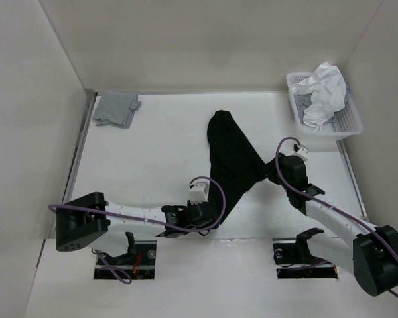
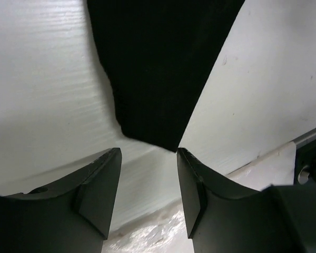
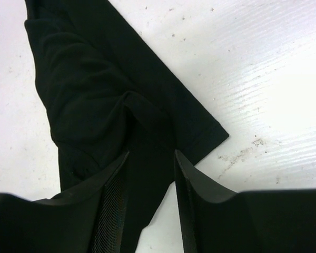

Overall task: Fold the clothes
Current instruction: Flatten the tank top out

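The clothes, a plain black T-shirt, lie bunched in a long narrow heap down the middle of the white table. My left gripper sits low at the shirt's near end. In the left wrist view it is open, with a pointed corner of the shirt just ahead of its tips and only bare table between the fingers. My right gripper is at the shirt's right side. In the right wrist view it is open and straddles a strip of the shirt, beside a hemmed sleeve.
A white basket holding a white garment stands at the back right corner. A small grey cloth lies at the back left. White walls close in the table on three sides. The table's front edge runs just behind the left gripper.
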`<state>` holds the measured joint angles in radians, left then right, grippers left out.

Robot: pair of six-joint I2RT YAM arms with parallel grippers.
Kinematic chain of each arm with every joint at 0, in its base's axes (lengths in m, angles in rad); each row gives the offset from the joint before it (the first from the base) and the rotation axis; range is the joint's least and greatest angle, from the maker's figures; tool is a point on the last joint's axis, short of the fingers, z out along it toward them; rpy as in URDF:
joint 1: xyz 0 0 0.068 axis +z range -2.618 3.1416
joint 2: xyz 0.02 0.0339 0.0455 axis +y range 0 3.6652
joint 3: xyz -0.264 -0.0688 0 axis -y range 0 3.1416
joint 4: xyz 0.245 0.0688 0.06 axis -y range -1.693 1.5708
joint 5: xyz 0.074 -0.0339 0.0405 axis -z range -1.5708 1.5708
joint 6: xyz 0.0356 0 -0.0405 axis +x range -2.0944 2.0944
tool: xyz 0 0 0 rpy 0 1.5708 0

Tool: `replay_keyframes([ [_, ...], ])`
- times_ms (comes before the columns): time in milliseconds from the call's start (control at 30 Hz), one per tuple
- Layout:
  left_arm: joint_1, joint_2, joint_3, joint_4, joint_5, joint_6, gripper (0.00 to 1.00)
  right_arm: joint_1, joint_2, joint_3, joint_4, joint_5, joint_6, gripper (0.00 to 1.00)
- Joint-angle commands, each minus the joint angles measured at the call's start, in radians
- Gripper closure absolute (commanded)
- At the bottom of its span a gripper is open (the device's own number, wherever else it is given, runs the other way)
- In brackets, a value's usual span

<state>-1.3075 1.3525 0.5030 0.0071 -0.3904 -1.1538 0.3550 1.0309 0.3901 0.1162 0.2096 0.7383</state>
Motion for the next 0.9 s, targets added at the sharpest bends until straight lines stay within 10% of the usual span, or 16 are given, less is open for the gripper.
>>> replay_keyframes([
  [0,-0.003,0.037,0.034,0.031,-0.024,-0.006,0.55,0.0,0.058,0.042,0.014,0.002,-0.013,0.56],
  [267,0.04,0.051,0.003,0.088,-0.024,0.008,0.7,0.069,0.306,0.164,0.036,0.004,-0.03,0.57],
  [467,0.102,-0.012,-0.018,0.142,-0.024,0.068,0.93,0.094,0.345,0.22,0.051,0.089,-0.017,0.96],
  [633,0.19,-0.209,-0.043,0.146,-0.028,0.134,0.97,0.115,0.206,0.222,0.014,0.134,-0.028,1.0],
  [867,0.259,-0.342,-0.084,0.128,0.008,0.131,0.97,0.109,0.276,0.243,-0.098,0.091,-0.086,0.51],
])
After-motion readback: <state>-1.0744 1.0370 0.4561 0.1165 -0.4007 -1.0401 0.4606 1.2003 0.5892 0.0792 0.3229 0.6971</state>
